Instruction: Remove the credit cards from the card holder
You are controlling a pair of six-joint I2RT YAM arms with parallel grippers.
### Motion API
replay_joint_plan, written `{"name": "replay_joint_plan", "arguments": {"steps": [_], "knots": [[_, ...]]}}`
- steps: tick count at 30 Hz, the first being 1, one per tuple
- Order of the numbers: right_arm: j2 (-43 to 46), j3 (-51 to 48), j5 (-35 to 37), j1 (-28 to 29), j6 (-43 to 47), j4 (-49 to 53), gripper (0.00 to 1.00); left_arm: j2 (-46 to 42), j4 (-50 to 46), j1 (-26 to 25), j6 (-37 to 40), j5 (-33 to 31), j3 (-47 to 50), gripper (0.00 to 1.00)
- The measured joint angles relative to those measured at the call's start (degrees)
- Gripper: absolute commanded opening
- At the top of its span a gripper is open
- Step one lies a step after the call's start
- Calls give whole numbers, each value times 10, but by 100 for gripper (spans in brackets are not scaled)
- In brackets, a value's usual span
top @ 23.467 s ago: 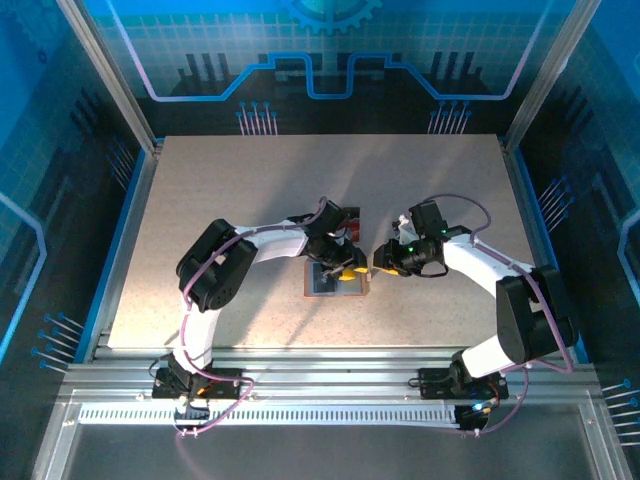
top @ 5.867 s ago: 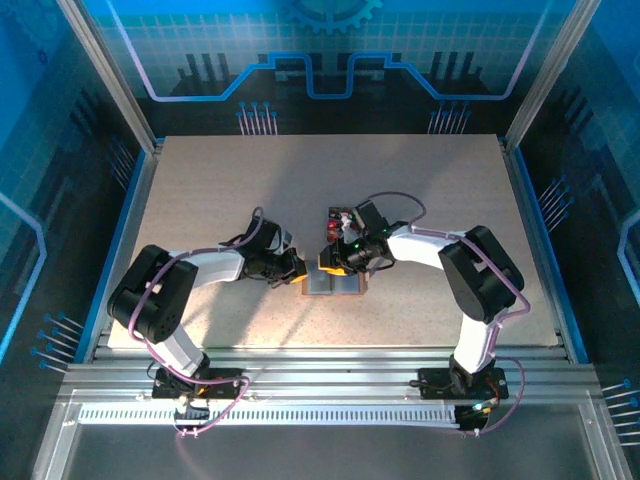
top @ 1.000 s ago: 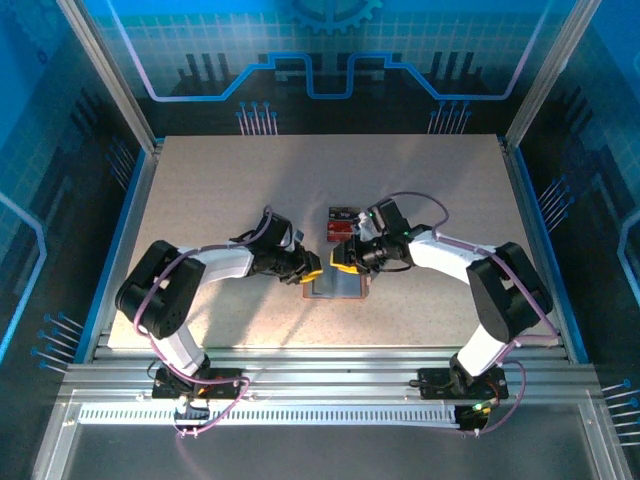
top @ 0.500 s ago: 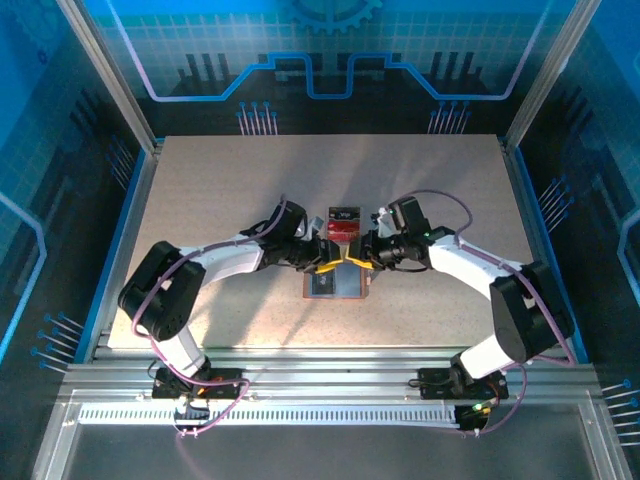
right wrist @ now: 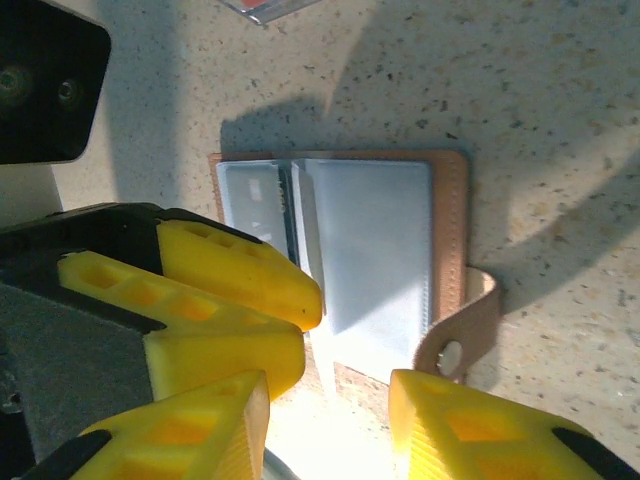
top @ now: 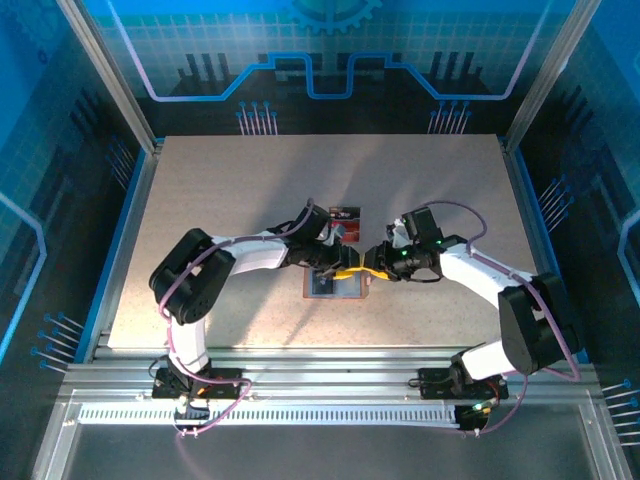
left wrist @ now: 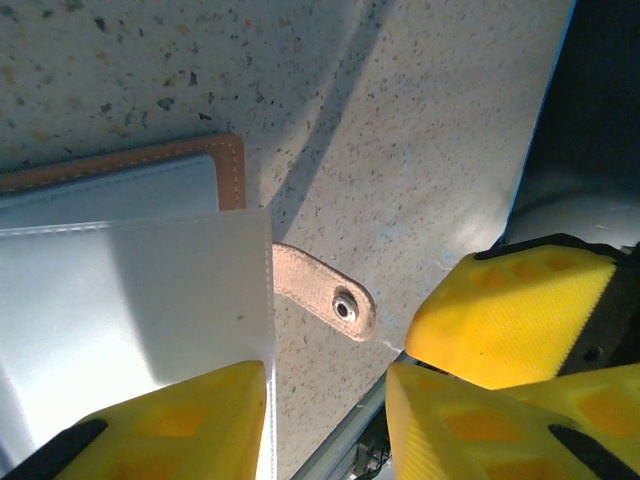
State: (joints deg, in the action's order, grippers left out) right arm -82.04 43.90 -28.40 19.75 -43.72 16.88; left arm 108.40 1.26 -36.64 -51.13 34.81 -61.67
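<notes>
top external: card holder (top: pixel 335 284) lies open and flat on the table (top: pixel 220 200), near the middle, toward the near edge. both arms meet over its far edge. left gripper (top: pixel 340 264) comes in from the left, right gripper (top: pixel 368 268) from the right, and their yellow fingers sit just beside each other. red credit cards (top: pixel 343 214) lie on the table behind the holder, apart from it and outside both sets of jaws.

left wrist: left gripper (left wrist: pixel 325 420) has its jaws apart, with nothing clamped. between the fingers are bare table and the corner of the grey inner pocket (left wrist: pixel 130 300). one finger (left wrist: pixel 150 420) lies over that pocket; cannot tell whether it touches. the closing tab (left wrist: pixel 325 292) with its snap lies just ahead of the gap. a finger of the other gripper (left wrist: pixel 510 315) sits close on the right.

right wrist: right gripper (right wrist: pixel 325 430) also has its jaws apart, holding nothing. the card holder (right wrist: pixel 360 250) lies straight ahead of the fingers, its near edge at the mouth of the gap. the tab (right wrist: pixel 460 335) curls up just beside one finger (right wrist: pixel 480 430). the left gripper's fingers (right wrist: pixel 230 290) overlap the holder's left side. a sliver of red card (right wrist: pixel 268 8) shows at the top edge. whether a card sits in the pockets: cannot tell.
</notes>
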Motion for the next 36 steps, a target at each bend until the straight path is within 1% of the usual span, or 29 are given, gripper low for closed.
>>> {"name": "replay_joint_plan", "arguments": {"steps": [11,14,19,24,31,36], "knots": [[5,-9,6,-16,18,7,39,51,-5,-7,0,7,-30,39],[5,-9,3,-17,18,7,39,55,-24,-7,3,6,-40,39],[3,-9,-5,-21,22,7,39,55,-83,-6,36,-7,-68,40],[-1,-8,-8,-22,23,7,39,54,-128,0,62,-17,-71,40],[-3,-8,-8,-22,23,7,39,54,-172,2,83,-34,-79,40],[-3,-7,-8,-22,23,7,39,54,-182,2,94,-40,-83,40]]}}
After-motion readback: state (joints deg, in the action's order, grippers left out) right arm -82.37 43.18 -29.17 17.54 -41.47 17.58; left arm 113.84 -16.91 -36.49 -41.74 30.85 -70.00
